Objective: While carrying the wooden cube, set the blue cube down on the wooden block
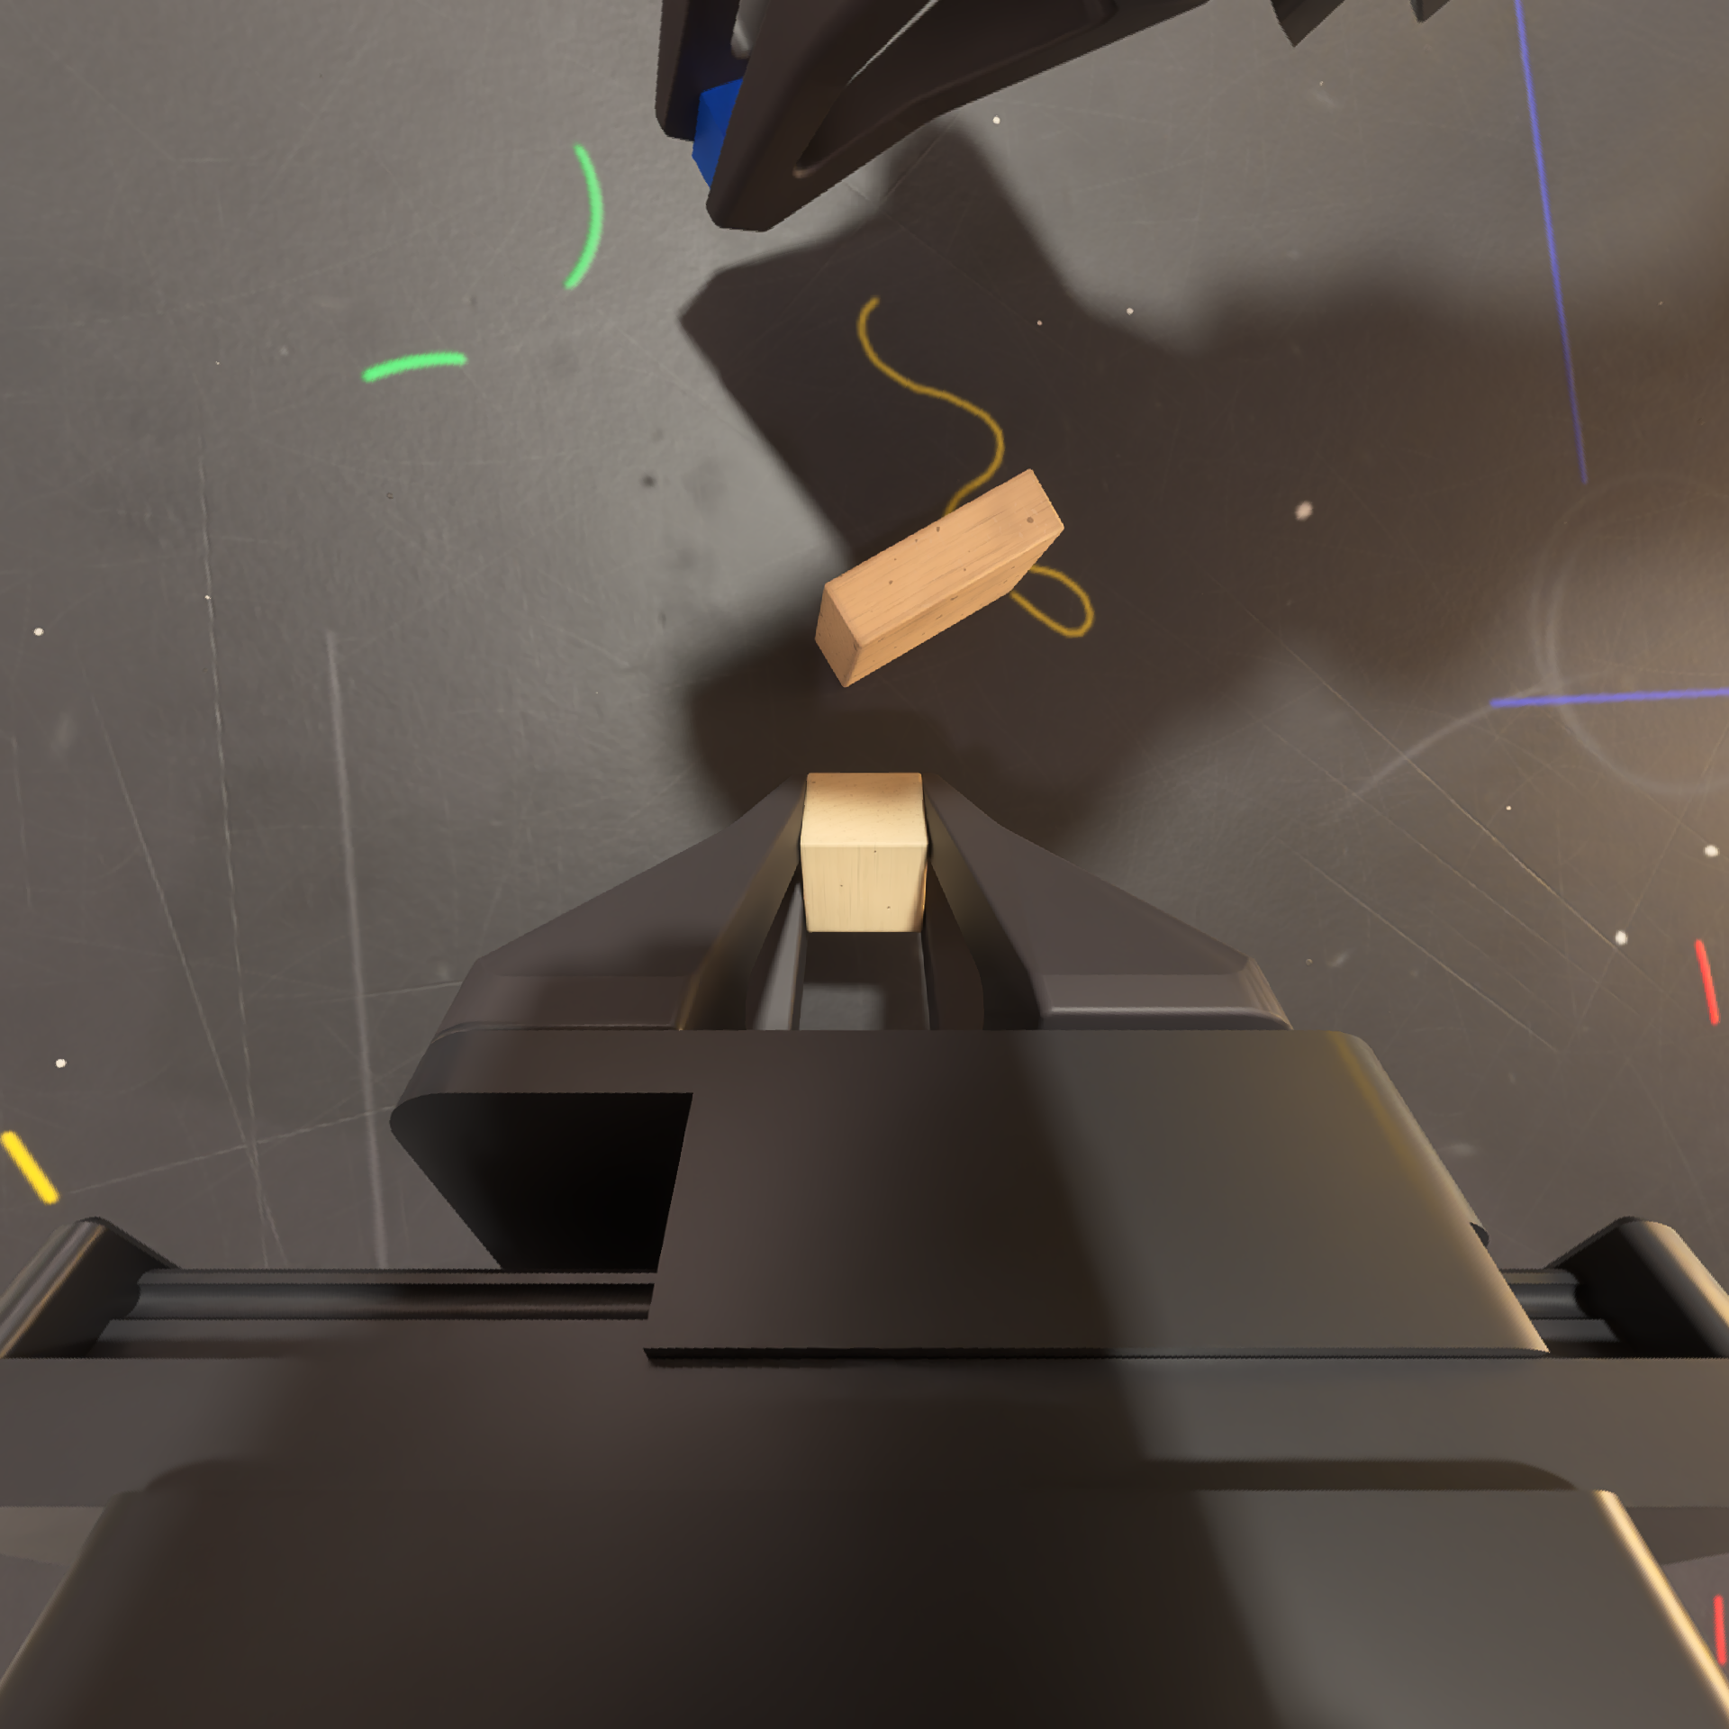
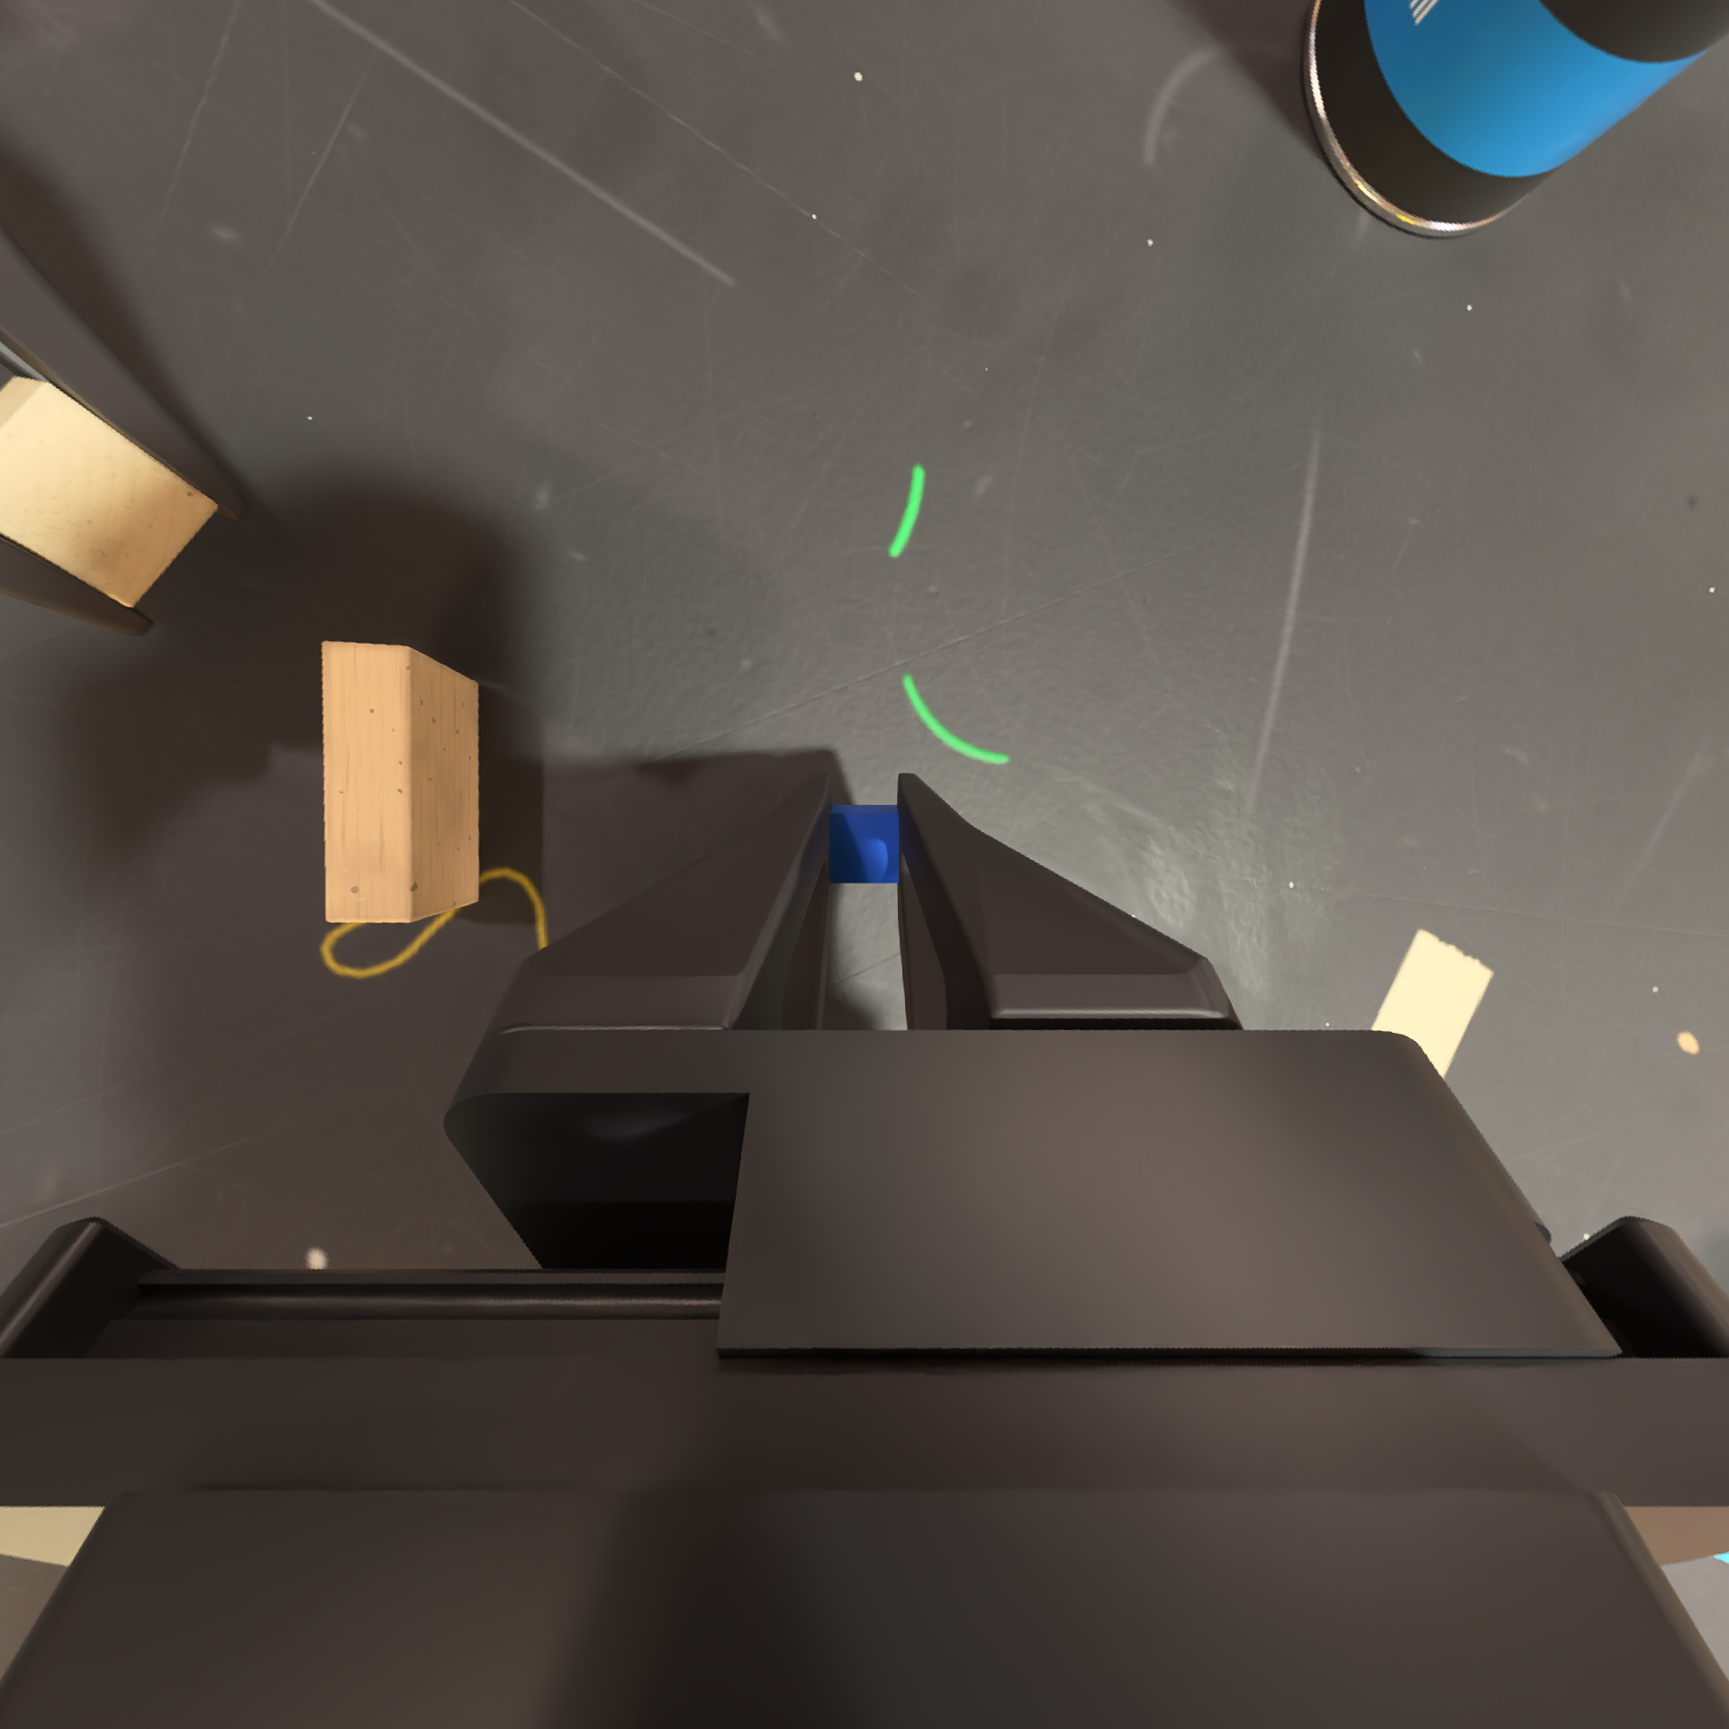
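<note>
My left gripper is shut on a pale wooden cube and holds it above the dark table. The flat wooden block lies on the table just ahead of it. My right gripper is shut on a small blue cube and holds it above the table, to the right of the wooden block. In the left wrist view the right gripper with the blue cube shows at the top. In the right wrist view the left gripper holding the wooden cube shows at the left edge.
A black and blue can stands at the far right in the right wrist view. A pale strip of tape lies on the table to the right. Green, yellow, blue and red marks are drawn on the scratched dark table.
</note>
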You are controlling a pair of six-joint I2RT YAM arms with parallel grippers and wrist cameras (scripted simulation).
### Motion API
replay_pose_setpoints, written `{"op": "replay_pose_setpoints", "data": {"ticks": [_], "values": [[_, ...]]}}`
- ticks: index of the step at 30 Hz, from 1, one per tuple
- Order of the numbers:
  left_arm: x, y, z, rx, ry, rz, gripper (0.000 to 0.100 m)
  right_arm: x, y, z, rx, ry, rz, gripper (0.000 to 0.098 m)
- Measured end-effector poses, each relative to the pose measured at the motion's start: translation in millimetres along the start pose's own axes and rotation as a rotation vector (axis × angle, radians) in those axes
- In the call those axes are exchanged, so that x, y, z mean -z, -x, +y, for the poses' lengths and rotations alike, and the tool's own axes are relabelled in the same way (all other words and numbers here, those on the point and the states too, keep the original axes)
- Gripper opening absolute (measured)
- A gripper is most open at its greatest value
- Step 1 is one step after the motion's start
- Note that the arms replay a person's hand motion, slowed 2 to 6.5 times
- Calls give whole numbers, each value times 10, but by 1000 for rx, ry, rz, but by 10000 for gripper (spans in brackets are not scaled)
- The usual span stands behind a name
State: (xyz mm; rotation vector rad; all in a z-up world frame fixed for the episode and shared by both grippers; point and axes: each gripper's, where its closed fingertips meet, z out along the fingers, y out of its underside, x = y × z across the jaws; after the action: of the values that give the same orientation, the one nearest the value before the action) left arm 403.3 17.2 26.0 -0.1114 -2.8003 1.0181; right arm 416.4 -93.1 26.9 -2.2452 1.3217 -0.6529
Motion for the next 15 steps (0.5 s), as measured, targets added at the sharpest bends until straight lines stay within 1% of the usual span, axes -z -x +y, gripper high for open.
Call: {"op": "replay_pose_setpoints", "data": {"ticks": [8,15], "values": [[-29,-75,4,-11,-7,1,190,-33,29,-61,10,-33,-60,116],[-56,-142,-40,-4,-24,9,190,-72,41,-65,35,-35,-100,116]]}}
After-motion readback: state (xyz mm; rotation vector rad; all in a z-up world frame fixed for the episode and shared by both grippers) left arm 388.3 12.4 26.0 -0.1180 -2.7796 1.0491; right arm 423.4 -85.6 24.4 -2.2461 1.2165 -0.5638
